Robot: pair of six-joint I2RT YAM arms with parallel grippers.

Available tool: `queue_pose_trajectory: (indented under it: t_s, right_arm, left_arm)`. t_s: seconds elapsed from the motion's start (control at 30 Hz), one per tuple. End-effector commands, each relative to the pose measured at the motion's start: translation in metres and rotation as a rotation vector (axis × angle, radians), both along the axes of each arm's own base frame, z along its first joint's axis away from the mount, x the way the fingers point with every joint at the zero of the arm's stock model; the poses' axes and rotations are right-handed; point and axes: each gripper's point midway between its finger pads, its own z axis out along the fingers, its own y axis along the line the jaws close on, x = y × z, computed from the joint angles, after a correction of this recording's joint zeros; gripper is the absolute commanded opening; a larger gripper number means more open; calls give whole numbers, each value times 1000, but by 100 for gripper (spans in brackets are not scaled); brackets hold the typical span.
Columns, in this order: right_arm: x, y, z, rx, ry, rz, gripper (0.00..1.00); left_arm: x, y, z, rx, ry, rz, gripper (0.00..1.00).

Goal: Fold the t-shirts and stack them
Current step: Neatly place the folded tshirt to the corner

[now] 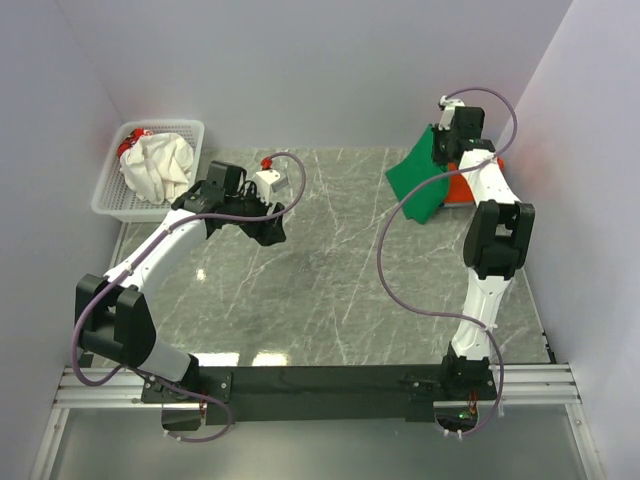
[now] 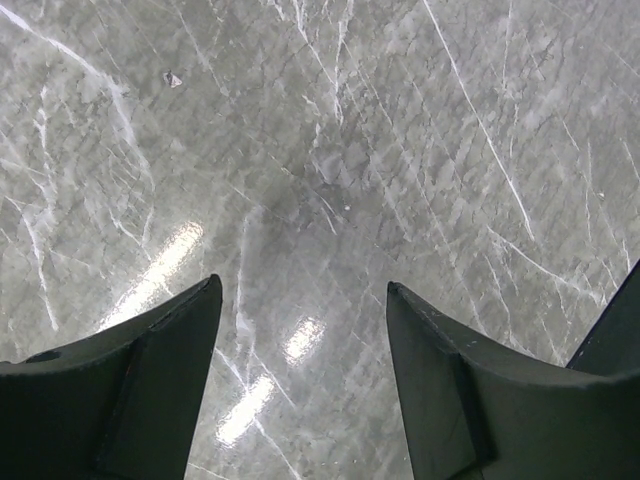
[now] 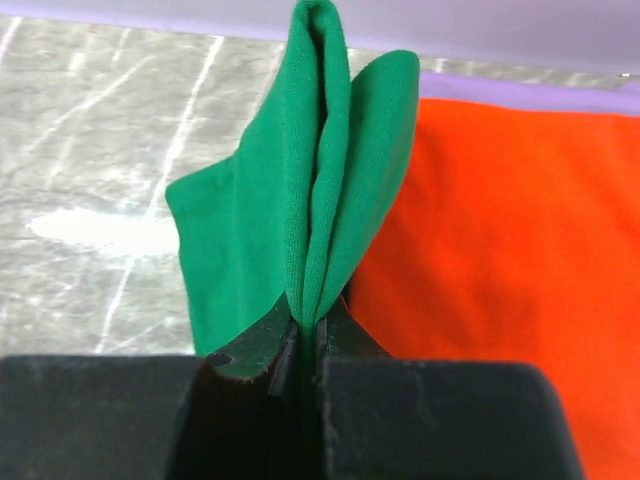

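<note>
Kim: Right gripper (image 3: 310, 335), black, two-fingered: jaws pressed together on a fold of the dark green cloth t-shirt (image 3: 300, 200), which rises from the pinch in doubled layers.
Ito: Beyond it?
Kim: Bright orange cloth t-shirt (image 3: 500, 260) lies flat just right of the green one, at the far right corner. Whether the two touch I cannot tell from overhead.
Ito: Left arm?
Kim: Left gripper (image 2: 305, 330) is spread wide with nothing between the fingers, over the bare grey marbled tabletop (image 2: 400, 150), well apart from both shirts. Cream-white cloth shirt (image 1: 155, 165) sits bundled in the white plastic lattice basket (image 1: 112, 195), far left.
Ito: So placing falls to the right arm?
Kim: My judgement is yes. The orange shirt lies just rightward of the held green one, so a short carry should stack it.
</note>
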Motion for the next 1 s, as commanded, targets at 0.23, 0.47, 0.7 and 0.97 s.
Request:
queue_pose_trajectory:
  t_s: [0.23, 0.47, 0.7, 0.97]
  right_arm:
    - [13, -16, 85, -62, -168, 8, 0]
    - [11, -25, 120, -52, -220, -1, 0]
    - [4, -21, 144, -30, -243, 19, 0]
    - [1, -34, 160, -25, -267, -1, 0]
  left_arm:
    - [3, -2, 10, -22, -7, 13, 73]
    - [6, -3, 13, -25, -12, 11, 78]
    - [7, -4, 11, -26, -5, 4, 80]
    - [7, -4, 10, -22, -5, 3, 83]
